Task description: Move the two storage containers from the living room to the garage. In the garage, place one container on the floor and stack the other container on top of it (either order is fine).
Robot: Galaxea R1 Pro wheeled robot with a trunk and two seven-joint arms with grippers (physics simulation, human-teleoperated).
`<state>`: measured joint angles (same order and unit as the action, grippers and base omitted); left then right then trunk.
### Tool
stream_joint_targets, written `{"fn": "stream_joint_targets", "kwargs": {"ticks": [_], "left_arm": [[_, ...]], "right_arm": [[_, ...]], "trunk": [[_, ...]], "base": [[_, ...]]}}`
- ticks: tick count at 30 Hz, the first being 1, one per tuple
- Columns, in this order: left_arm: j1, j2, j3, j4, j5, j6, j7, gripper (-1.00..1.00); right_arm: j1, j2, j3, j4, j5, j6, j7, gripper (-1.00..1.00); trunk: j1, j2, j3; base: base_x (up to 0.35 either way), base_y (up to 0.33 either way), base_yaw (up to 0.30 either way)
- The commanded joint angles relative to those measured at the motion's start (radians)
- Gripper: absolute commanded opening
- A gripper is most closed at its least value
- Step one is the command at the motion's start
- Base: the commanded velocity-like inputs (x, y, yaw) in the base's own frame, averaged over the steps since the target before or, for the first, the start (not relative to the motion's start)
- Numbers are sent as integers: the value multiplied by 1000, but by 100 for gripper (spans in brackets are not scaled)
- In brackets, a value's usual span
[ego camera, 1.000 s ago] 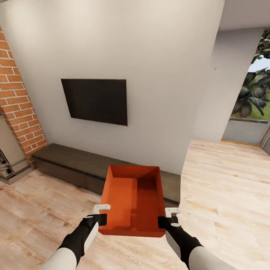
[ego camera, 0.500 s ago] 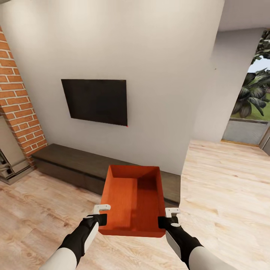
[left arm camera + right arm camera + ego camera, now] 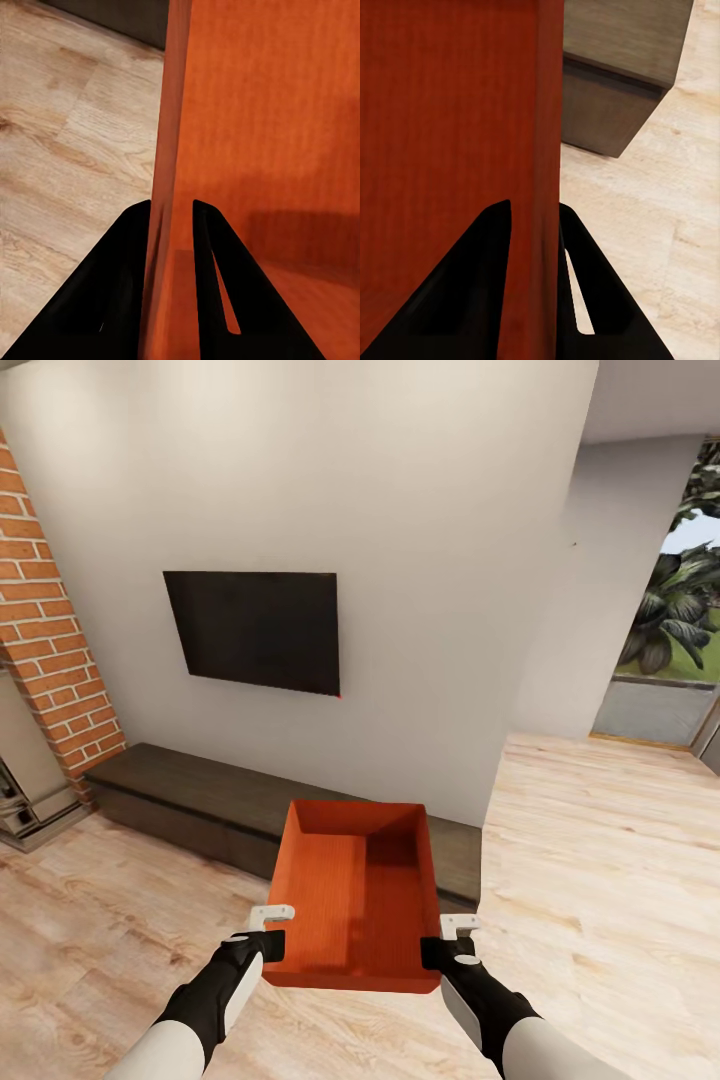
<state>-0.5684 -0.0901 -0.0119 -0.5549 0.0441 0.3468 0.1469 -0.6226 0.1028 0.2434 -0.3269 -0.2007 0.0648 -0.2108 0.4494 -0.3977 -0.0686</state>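
The orange-red rectangular plastic storage container (image 3: 355, 895) hangs above the light wood-plank floor (image 3: 600, 860), both pincers clamped on its side walls: left pincer (image 3: 171, 225), right pincer (image 3: 535, 225). The head view adds a black wall TV (image 3: 255, 630). Nothing has shifted since earlier.

Open wood-plank floor (image 3: 600, 880) fills the lower right of the head view and the lower left, giving free passage. Ahead at centre, a low dark cabinet (image 3: 200, 800) runs along the cream wall (image 3: 400, 510), blocking the way forward. A brick column (image 3: 50, 630) closes the upper left. Glass doors (image 3: 670, 650) stand at far right.
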Motion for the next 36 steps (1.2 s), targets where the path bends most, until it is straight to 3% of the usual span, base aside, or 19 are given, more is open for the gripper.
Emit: {"fn": "stream_joint_targets", "kwargs": {"ticks": [1,16,36], "left_arm": [[-1,-2,15,-3,-23,9,17,-100],[-1,-2,15,-2,-23,8,17,-100],[-1,-2,15,-3,-23,8,17,-100]], "right_arm": [[0,3,-10,-3,6,6,-21,-100],[0,4,-9,-2,6,8,-20,-100],[0,5,-9,-3,6,7,-21,-100]], "trunk": [[1,-2,-2],[1,-2,-2],[1,-2,9]], "base": [[0,0,0],[0,0,18],[0,0,270]]}}
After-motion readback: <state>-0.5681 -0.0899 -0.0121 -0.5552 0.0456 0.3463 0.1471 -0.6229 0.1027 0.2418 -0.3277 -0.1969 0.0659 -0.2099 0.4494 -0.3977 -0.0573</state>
